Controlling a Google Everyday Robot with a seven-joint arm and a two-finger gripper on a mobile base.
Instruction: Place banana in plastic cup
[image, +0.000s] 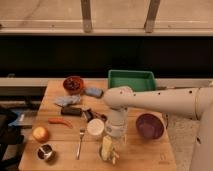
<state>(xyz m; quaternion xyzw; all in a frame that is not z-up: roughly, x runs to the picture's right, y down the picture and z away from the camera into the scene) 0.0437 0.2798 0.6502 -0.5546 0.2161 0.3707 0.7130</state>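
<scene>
My gripper (112, 153) hangs down at a slant from the white arm over the table's front edge, just right of the white cup (95, 128). It is part open, and the banana (106, 147) stands upright, pale yellow, just below its fingers. At the banana's lower end only a sliver of the light-blue plastic cup (102, 155) shows. The gripper and the banana cover the rest of it. I cannot tell whether the banana's tip is inside the cup or just above it.
The wooden table (150, 155) also holds a purple bowl (149, 125), a green bin (131, 79), a brown bowl (73, 83), a blue sponge (93, 92), a grey cloth (67, 100), a red pepper (60, 121), a fork (81, 142), an orange fruit (40, 133) and a metal cup (45, 151).
</scene>
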